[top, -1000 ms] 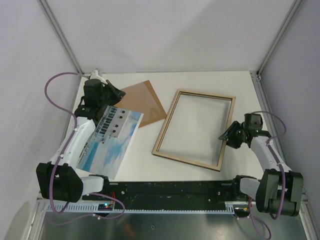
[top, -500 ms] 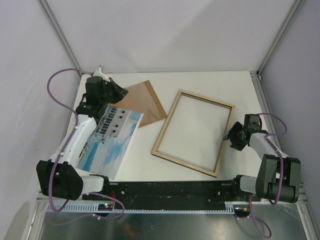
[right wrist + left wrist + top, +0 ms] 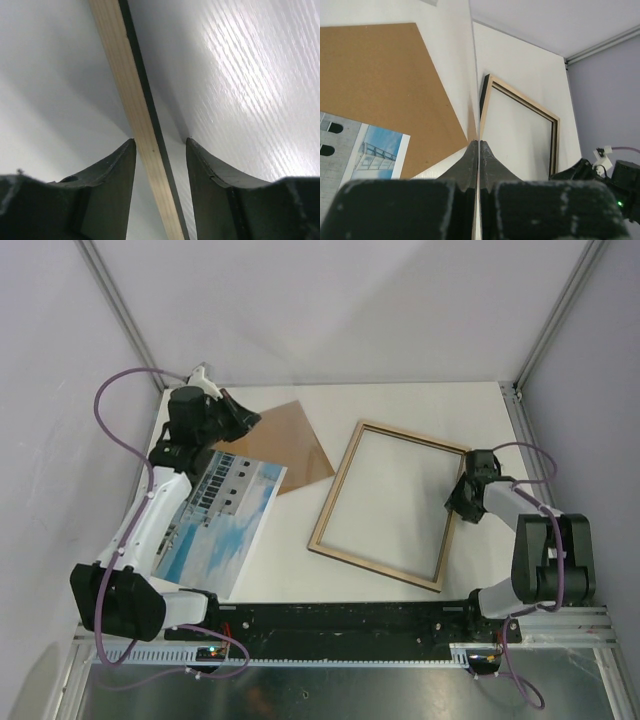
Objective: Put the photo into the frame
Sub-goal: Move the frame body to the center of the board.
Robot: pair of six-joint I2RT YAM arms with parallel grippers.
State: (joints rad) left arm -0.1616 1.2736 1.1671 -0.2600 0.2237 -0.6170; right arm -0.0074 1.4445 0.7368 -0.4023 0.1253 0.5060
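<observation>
- Right tool [image 3: 160, 142]: jaws part-open astride the right rail of the frame [image 3: 336, 485], not clamped. A skewed close could shove or tip the frame.
- Left tool [image 3: 238, 420]: closed, over the backing board [image 3: 290, 445]. Cannot tell whether anything thin is pinched.
- Photo [image 3: 225, 530]: flat on the tabletop [image 3: 400, 400] at left, well apart from the frame. A poor pick could crease it.

Nothing to read here. No words, numbers, brand names or signs on the photo [image 3: 215, 525] or on the frame [image 3: 334, 487].
</observation>
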